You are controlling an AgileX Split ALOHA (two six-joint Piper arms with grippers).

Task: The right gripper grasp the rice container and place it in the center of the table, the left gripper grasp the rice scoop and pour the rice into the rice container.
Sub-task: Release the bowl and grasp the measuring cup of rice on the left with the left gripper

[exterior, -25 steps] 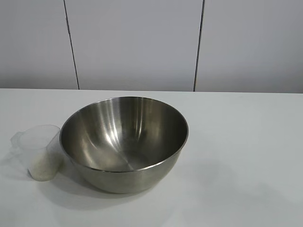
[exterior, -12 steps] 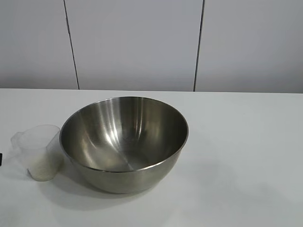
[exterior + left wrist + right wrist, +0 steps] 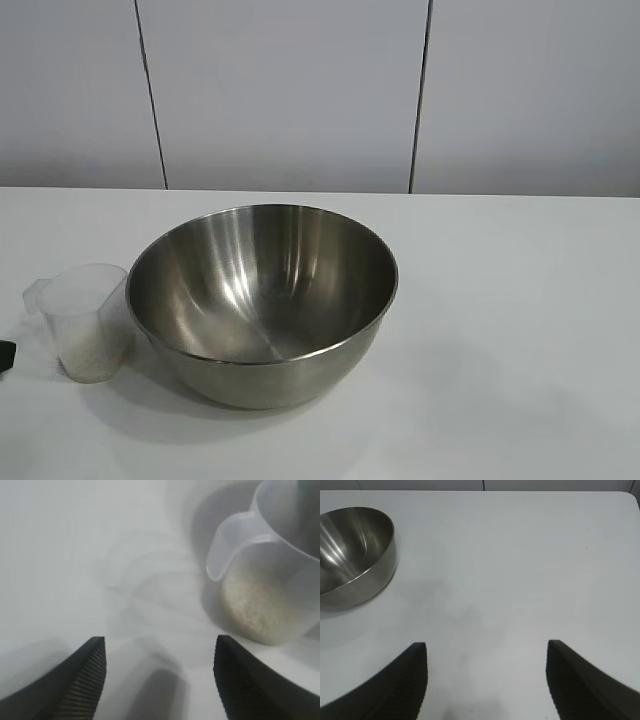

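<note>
At the table's (image 3: 520,300) near left edge the left gripper (image 3: 160,672) hangs with fingers spread, empty — the rice scoop (image 3: 270,575) stands upright just ahead, off to one side, holding rice (image 3: 260,605). Beyond it sits the rice container (image 3: 262,300); the right gripper (image 3: 485,680) waits agape, well apart.

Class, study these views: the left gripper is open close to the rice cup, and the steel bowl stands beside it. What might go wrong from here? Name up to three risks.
1. The rice scoop lies off to one side of the open left gripper; a finger may knock it over, spilling the rice.
2. The scoop stands close against the rice container, leaving little room for a finger there.
3. The thin plastic may slip or deform when squeezed.
</note>
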